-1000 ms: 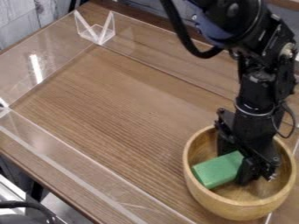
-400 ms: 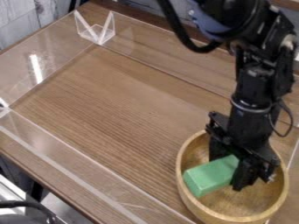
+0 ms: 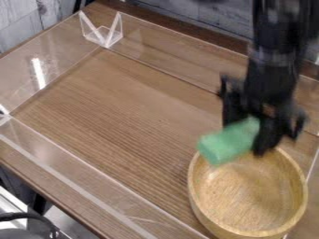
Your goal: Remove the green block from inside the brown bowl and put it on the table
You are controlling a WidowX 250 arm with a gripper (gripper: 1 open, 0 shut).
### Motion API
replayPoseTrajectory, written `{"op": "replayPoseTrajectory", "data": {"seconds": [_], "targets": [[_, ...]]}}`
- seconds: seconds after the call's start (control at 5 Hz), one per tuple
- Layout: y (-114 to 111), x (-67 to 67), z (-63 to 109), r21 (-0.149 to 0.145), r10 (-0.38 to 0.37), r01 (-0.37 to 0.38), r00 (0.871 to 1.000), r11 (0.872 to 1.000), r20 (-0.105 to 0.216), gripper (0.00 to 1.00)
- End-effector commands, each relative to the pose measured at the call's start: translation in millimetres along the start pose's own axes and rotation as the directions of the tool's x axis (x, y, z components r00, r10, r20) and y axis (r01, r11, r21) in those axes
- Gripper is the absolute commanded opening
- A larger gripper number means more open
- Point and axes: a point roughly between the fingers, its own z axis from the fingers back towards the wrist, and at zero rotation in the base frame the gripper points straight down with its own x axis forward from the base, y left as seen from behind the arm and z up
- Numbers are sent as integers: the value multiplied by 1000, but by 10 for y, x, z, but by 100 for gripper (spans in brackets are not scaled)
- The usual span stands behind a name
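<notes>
Camera view, the only one here, shows the gripper [image 3: 256,135] blurred by motion and now carried up above the brown bowl [image 3: 248,198], where a second ago it stood down inside the bowl with its fingers set around the block on the bowl floor. Its jaws stand partly apart and are clamped on the green block [image 3: 229,143], one finger on each long side as far as the blur allows; the block hangs tilted, its free end sticking out to the left, past the bowl's rim line and above it. The block has therefore left the bowl, and the bowl's interior now shows bare wood. The bowl itself sits about where it did in the frame a second ago, so the lift does not seem to have nudged it. In my judgement the removal half of the job is done, and what remains is to carry the block sideways off the bowl and lower it. Left of the bowl the table [image 3: 118,112] lies open, bounded by the clear acrylic walls [image 3: 50,177], the front one running close by the bowl.
</notes>
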Motion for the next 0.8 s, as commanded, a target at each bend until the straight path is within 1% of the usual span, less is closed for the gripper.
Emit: {"op": "replayPoseTrajectory", "data": {"seconds": [0.0, 0.2, 0.4, 0.6], "targets": [[330, 58, 692, 17, 106, -108, 989, 994, 107, 0], [635, -13, 812, 30, 141, -147, 981, 989, 133, 0], [607, -74, 666, 38, 126, -133, 981, 990, 148, 0], [521, -101, 488, 38, 117, -125, 981, 991, 152, 0]]}}
